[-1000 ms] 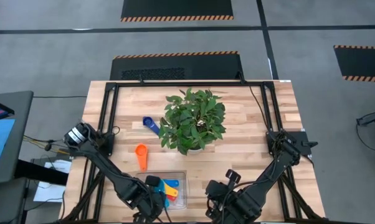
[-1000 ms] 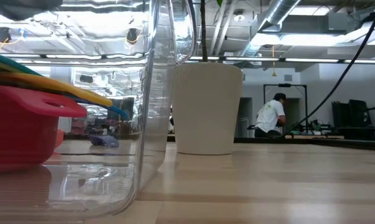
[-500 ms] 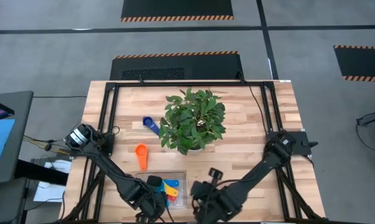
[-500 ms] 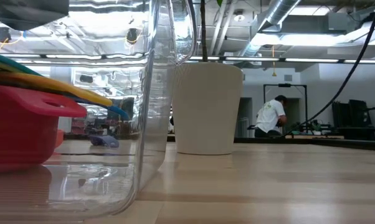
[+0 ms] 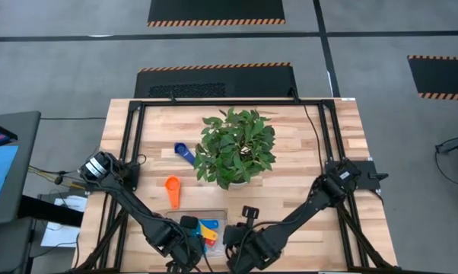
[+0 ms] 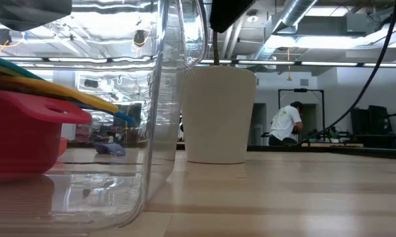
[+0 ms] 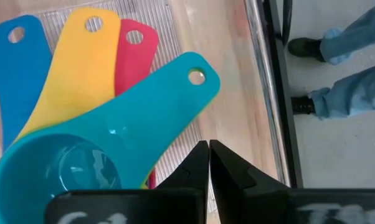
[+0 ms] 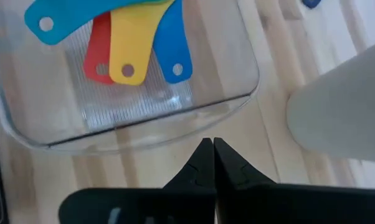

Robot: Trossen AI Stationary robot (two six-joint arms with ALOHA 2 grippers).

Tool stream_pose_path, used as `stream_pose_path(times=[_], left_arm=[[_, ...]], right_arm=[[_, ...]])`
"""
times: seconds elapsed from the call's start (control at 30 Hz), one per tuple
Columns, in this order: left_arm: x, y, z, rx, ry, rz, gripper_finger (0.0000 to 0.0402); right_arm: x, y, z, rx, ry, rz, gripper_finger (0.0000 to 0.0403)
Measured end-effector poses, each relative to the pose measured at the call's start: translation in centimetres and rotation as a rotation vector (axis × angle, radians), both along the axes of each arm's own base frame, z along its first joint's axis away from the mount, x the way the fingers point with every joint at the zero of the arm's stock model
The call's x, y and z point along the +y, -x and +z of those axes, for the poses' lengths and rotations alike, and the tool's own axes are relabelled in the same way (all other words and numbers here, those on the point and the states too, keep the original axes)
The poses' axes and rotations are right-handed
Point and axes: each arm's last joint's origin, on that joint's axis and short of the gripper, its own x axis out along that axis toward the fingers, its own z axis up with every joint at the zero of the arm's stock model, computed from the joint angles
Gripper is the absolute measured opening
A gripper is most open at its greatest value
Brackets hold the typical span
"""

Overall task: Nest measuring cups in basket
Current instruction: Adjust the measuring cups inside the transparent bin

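Already four measuring cups sit nested in the clear basket: light blue cup on top, with yellow cup, red cup and blue cup beneath, their handles fanned out so each stays visible. The left pincer hovers directly above that stack, fingers pressed together and holding nothing, probably having finished with a cup there. The right pincer, likewise pressed together and empty, hangs just outside the basket wall, beside the white pot of the plant.

The high view shows what remains: an orange cup and a dark blue cup lie on the worktop, well beyond both pincers. The low view shows a person far behind.
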Motion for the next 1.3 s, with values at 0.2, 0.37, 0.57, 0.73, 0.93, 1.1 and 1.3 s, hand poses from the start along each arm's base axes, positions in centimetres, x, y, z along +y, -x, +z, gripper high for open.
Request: stream_pose_path(times=[0.2,0.37,0.57,0.73,0.93,1.1,1.3], left_arm=[[-0.1,0.1,0.0,-0.005,-0.005,-0.001,0.0000],[-0.2,0.1,0.0,-0.015,-0.007,-0.001,0.0000],[-0.2,0.1,0.0,-0.020,-0.011,0.004,0.0000],[-0.3,0.2,0.1,-0.022,-0.012,-0.004,0.0000],[-0.3,0.2,0.1,-0.022,-0.012,-0.004,0.0000],[-0.3,0.2,0.1,-0.023,-0.012,-0.004,0.0000],[-0.3,0.2,0.1,-0.025,-0.013,0.008,0.0000]], right_arm=[[-1.2,-0.9,-0.1,-0.062,0.092,-0.044,0.0003],[-1.6,-1.9,-2.4,-0.016,0.124,-0.050,0.0003],[-1.9,-2.2,-2.7,-0.025,0.159,-0.064,0.0003],[-2.8,-2.5,-2.2,-0.031,0.205,-0.059,0.0003],[-4.3,-3.6,-2.1,-0.031,0.233,-0.055,0.0003],[-4.7,-5.0,-2.0,-0.045,0.182,0.016,0.0003],[-4.7,-5.0,-2.1,-0.011,0.172,0.060,0.0003]])
